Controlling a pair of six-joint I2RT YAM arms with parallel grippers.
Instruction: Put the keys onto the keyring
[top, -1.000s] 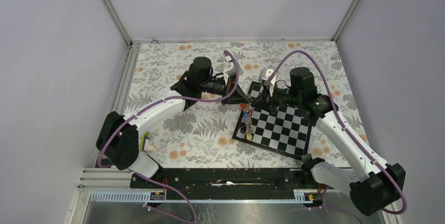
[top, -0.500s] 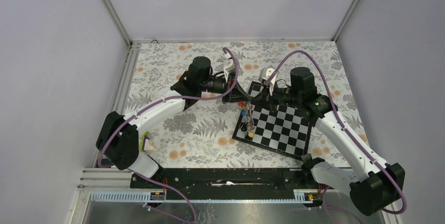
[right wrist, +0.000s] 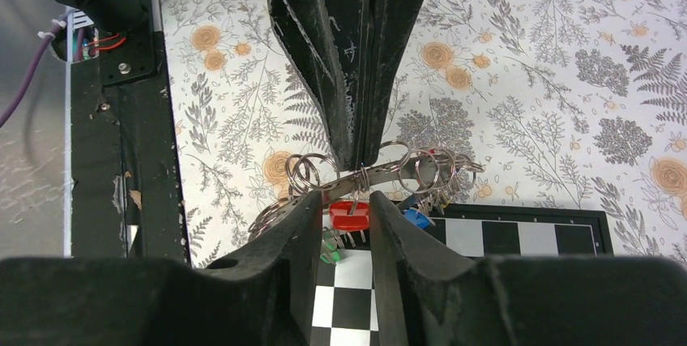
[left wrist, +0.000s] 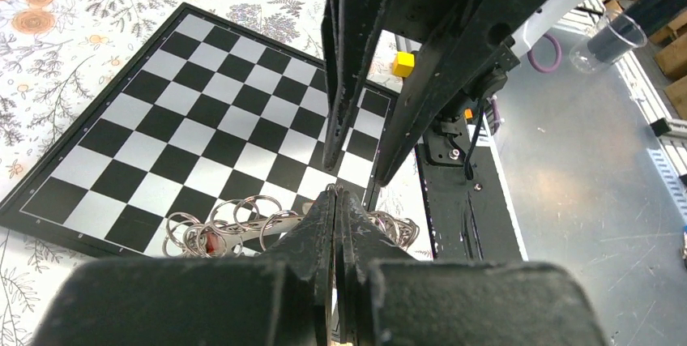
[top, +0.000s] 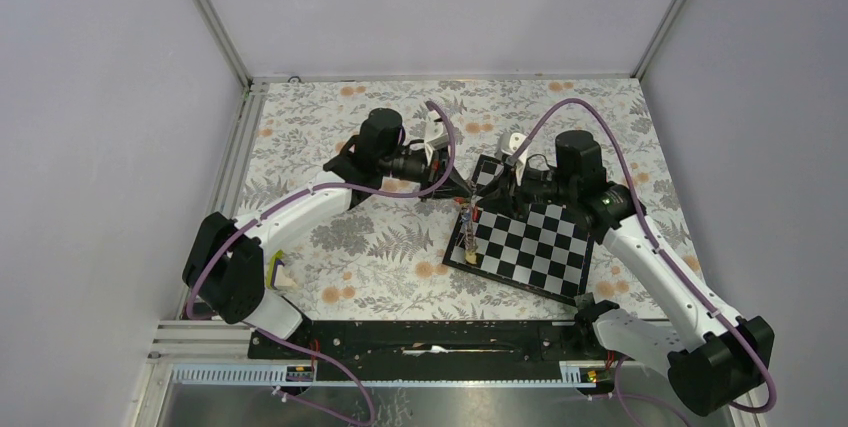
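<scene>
Pinching keyring (right wrist: pixel 397 168), left gripper (left wrist: pixel 334 194) fingers pressed together, right gripper (right wrist: pixel 338 210) fingers spread either side of red key (right wrist: pixel 350 215), over chessboard (top: pixel 540 247) edge.

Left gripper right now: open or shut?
Shut: the left gripper shows no gap between its jaws, and the right wrist view shows its tips pinching the keyring.

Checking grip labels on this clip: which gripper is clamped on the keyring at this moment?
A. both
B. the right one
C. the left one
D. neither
C: in the right wrist view the left gripper is closed on the keyring, while the fingers of the right gripper stand apart.
</scene>
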